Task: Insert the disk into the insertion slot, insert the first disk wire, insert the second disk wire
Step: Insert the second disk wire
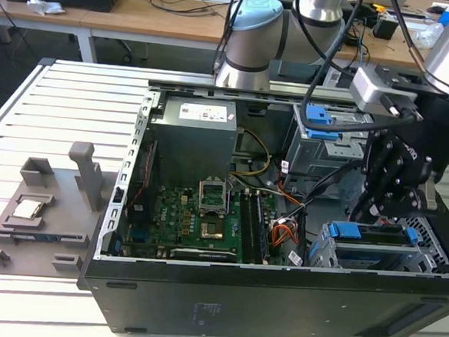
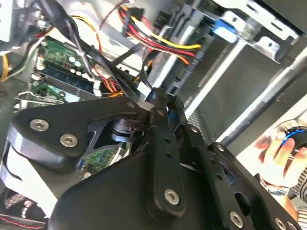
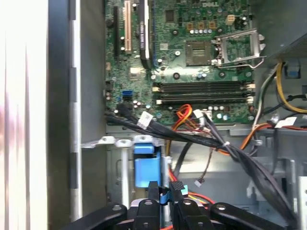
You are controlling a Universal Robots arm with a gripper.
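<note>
The disk (image 1: 374, 234) sits seated in the insertion slot (image 1: 320, 254), at four o'clock in the computer case (image 1: 199, 305). My gripper (image 1: 377, 216) pinches a black wire connector (image 3: 176, 188); I'd keep it square to the disk's port, pressing gently.
</note>
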